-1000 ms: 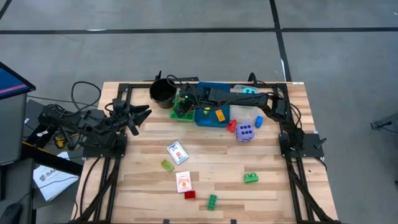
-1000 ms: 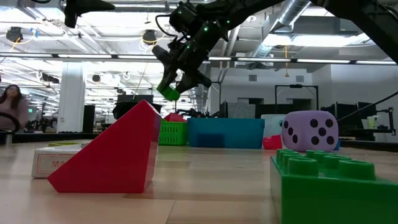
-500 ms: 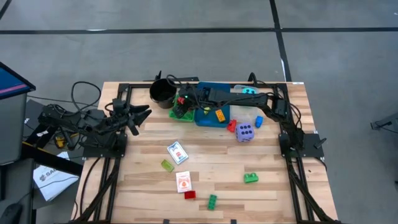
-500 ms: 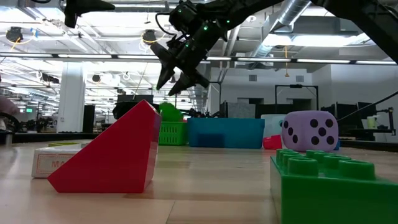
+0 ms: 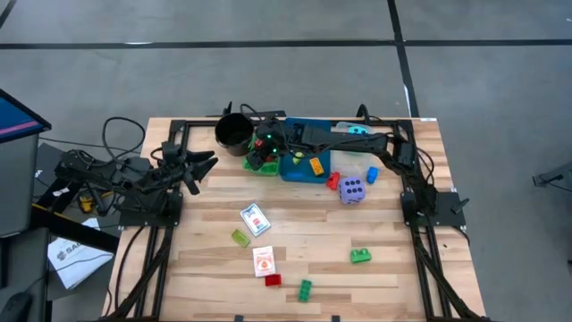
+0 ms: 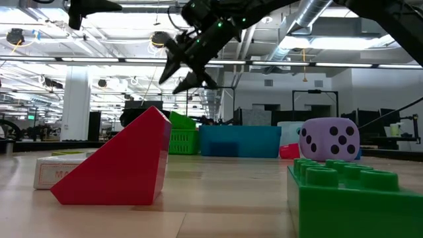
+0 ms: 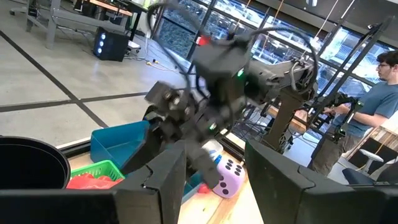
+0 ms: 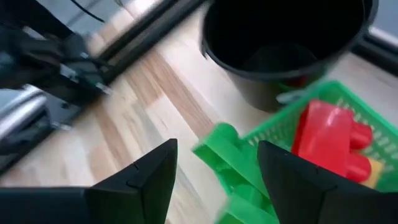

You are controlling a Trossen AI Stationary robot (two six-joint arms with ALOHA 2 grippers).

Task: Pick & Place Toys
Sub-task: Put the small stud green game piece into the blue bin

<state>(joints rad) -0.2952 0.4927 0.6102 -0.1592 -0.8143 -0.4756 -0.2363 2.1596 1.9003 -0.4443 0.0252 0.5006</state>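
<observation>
**A:** Where is your right gripper (image 5: 259, 150)?

**B:** You have it in the air over the green tray (image 5: 262, 161), near the black cup (image 5: 233, 132). Its fingers (image 6: 173, 65) stand spread apart with nothing between them. Your right wrist view shows a green brick (image 8: 231, 163) tilted on the tray's rim, beside a red brick (image 8: 326, 138) inside it.

**A:** And your left gripper (image 5: 204, 165)?

**B:** You have it parked by the table's (image 5: 393, 268) left edge, jaws apart and empty.

**A:** Where are the other toys?

**B:** Your blue tray (image 5: 304, 169) holds an orange brick (image 5: 315, 165). The purple die (image 5: 352, 190) sits just right of that tray, between a red brick (image 5: 332, 182) and a blue brick (image 5: 372, 174). Two card packs (image 5: 255, 218) lie mid-table, well apart from the trays, with a pale green brick (image 5: 239, 238) between them. Nearer the front edge you have another red brick (image 5: 273, 280) and two green bricks (image 5: 360, 256).
</observation>
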